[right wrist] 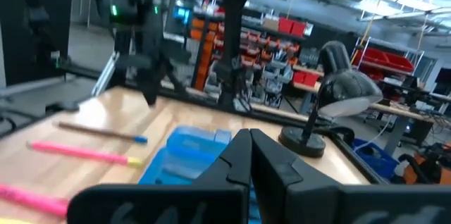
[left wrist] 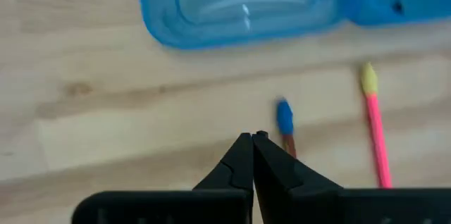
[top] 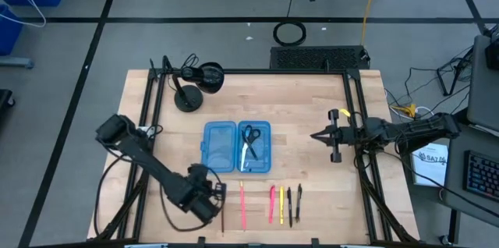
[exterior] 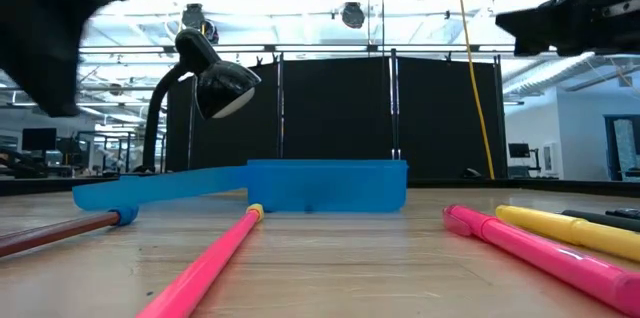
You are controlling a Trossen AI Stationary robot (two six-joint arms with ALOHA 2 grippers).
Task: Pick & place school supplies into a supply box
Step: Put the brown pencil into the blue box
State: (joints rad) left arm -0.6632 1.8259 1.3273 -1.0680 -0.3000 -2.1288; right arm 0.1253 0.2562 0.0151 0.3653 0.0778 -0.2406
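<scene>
**Left claw shut beside the brown pencil, nothing held**

Nearest the front edge lies the row of supplies. The left gripper [left wrist: 252, 137] hangs over the brown pencil [left wrist: 285, 127], fingertips pressed together and empty — the pencil rests just at its 3 o'clock. My read: the pickup is still to be made; next it must reopen and straddle the shaft. Beyond, at 12 o'clock, the blue pencil case [top: 236, 146] lies open — scissors [top: 249, 140] in its right half. The right gripper [top: 316, 134] waits, closed, at the case's 3 o'clock.

Lab or workshop: storage shelves [right wrist: 282, 62] holding red bins [right wrist: 384, 58] are lining the back, black partition panels [exterior: 330, 118] standing behind the table [top: 312, 123], ceiling lights glaring overhead.
</scene>
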